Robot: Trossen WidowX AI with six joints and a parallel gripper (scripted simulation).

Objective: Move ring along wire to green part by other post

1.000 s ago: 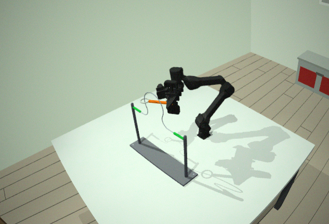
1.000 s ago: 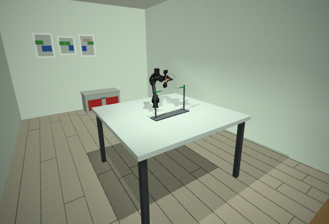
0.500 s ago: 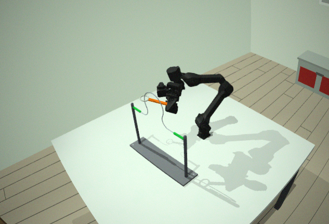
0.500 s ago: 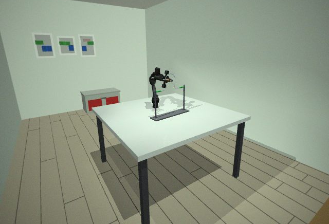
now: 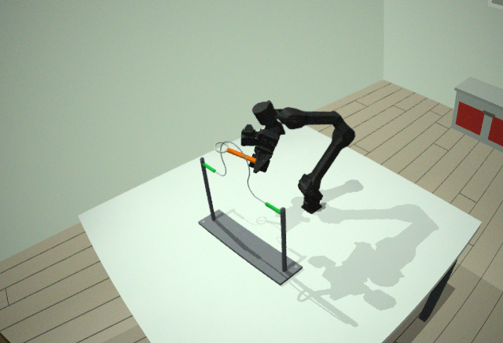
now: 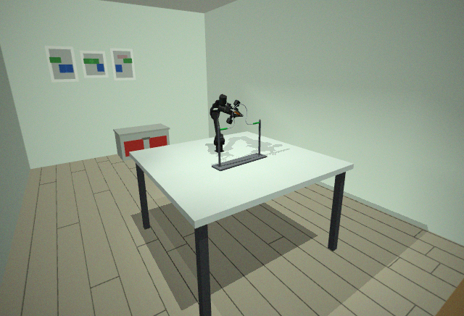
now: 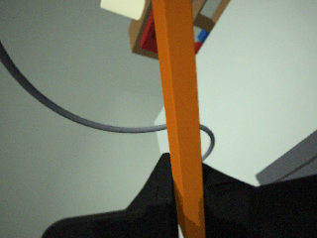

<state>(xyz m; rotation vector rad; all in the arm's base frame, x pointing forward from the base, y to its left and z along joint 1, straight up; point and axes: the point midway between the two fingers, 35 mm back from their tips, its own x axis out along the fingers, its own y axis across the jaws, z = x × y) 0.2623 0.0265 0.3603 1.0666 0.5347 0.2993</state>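
The gripper (image 5: 256, 162) (image 6: 240, 114) (image 7: 186, 166) is shut on the orange handle (image 5: 241, 155) (image 7: 180, 99), above the table on the arm's side of the wire. The pale ring (image 5: 214, 147) is at the handle's far end, out of the wrist view. In the top view it overlaps the grey wire (image 5: 248, 180) (image 7: 99, 128) on the rising stretch near the hump's top, towards the far post (image 5: 207, 190). Whether they touch cannot be told. One green part (image 5: 209, 167) (image 6: 256, 122) is by that post, the other (image 5: 273, 208) (image 6: 223, 129) by the near post (image 5: 283, 241).
Both posts stand on a dark grey base plate (image 5: 227, 229) (image 6: 239, 161) on the white table (image 5: 170, 249) (image 6: 262, 188). The wire's tall hump rises close beside the gripper and the handle. The wrist view shows the wire crossing behind the handle.
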